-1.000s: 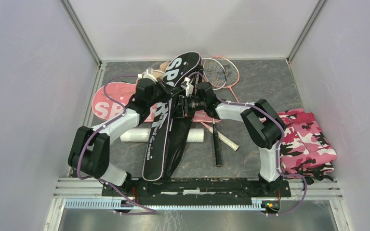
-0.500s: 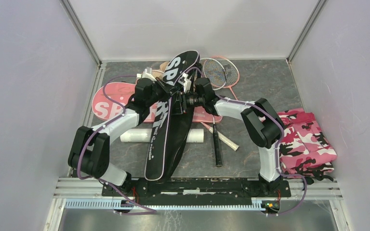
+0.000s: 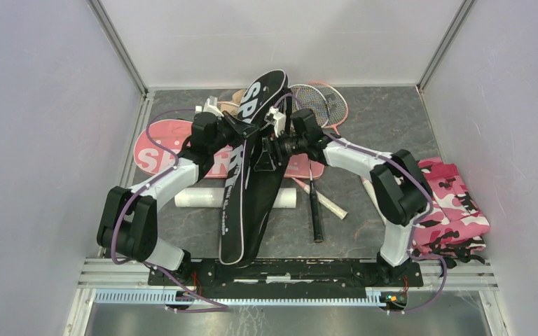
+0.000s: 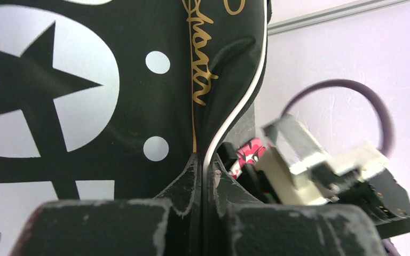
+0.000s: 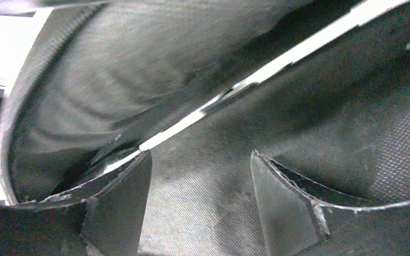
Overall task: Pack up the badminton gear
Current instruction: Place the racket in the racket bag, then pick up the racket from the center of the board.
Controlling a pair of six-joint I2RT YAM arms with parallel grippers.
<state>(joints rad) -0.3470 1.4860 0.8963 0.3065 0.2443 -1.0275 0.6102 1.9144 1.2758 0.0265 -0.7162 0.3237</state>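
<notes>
A grey mottled desk (image 3: 385, 119) is sitting between pale walls, and the black cover (image 3: 249, 210) is hanging slantwise over its middle, wide end raised toward the back, narrow end trailing down near the arms' bases. The left gripper (image 4: 203, 160) is pinching the cover's white-piped edge, its jaws pressed together on that seam. The right gripper (image 5: 200, 160) is facing the cover's dark woven fabric with its jaws standing apart and clamping nothing; whether a finger is brushing the cloth I cannot tell. Beneath the cover the long white tube (image 3: 199, 198) is lying on the desk, the pink cover (image 3: 157, 150) is lying flat at the left, and two rackets (image 3: 319, 103) are resting at the back. The black cover is looking light, limp and rather slick, so it is probably sagging wherever nothing is supporting it. Gripping the piped rim, its firmest line, on both sides of the opening seems the safest way of spreading the mouth for a racket.
</notes>
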